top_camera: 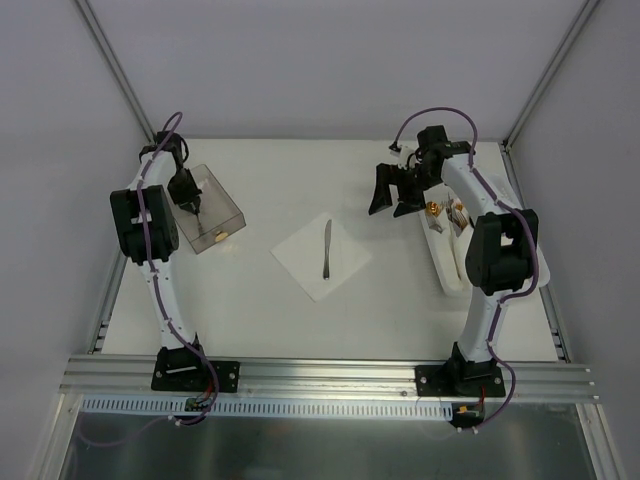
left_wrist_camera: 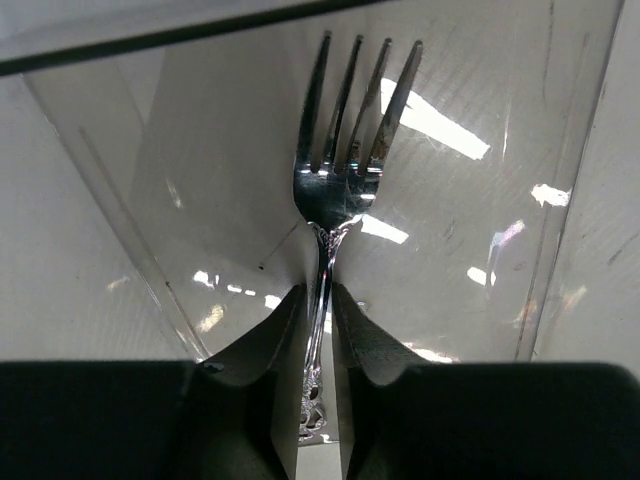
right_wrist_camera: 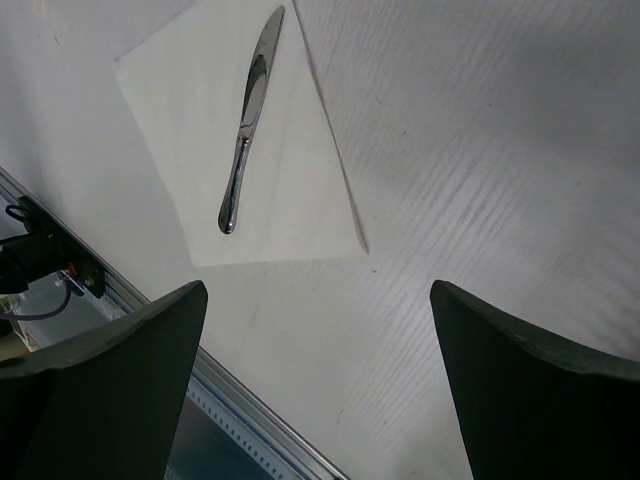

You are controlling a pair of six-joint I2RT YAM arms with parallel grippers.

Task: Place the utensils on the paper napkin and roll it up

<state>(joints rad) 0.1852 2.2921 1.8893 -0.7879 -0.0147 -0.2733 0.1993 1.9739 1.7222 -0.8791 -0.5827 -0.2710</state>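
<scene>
White worktop (top_camera: 250, 320) with pale walls on three sides, and two robot arms bolted at its near edge.

At the far left stands a clear plastic box (top_camera: 232, 212). The left arm reaches down into it. The left wrist view shows the left tool (left_wrist_camera: 320, 305) clenched on the slim handle of a silver fork (left_wrist_camera: 345, 150). One dark finger presses each side of the handle, and the prongs point away from the camera. The fork lies inside the box, close to its see-through walls.

In the middle of the worktop a white paper napkin (top_camera: 345, 268) lies flat, turned like a diamond. A table knife (top_camera: 326, 250) rests on it, running roughly from the far corner toward the near one.

To the right of the napkin, the right tool (top_camera: 394, 198) hangs above the worktop with its fingers spread wide, grasping nothing. Behind it, along the right edge, sits a white tray (top_camera: 447, 275) with small gold items (top_camera: 432, 208).

The step in hand looks like fetching the fork. To do it well, the grip on the thin handle should be firm enough that the fork does not swivel. The lift should go straight up, clear of the box walls. The fork is best laid close beside the knife and parallel to it, without dragging the thin paper, so the bundle can roll tight.
</scene>
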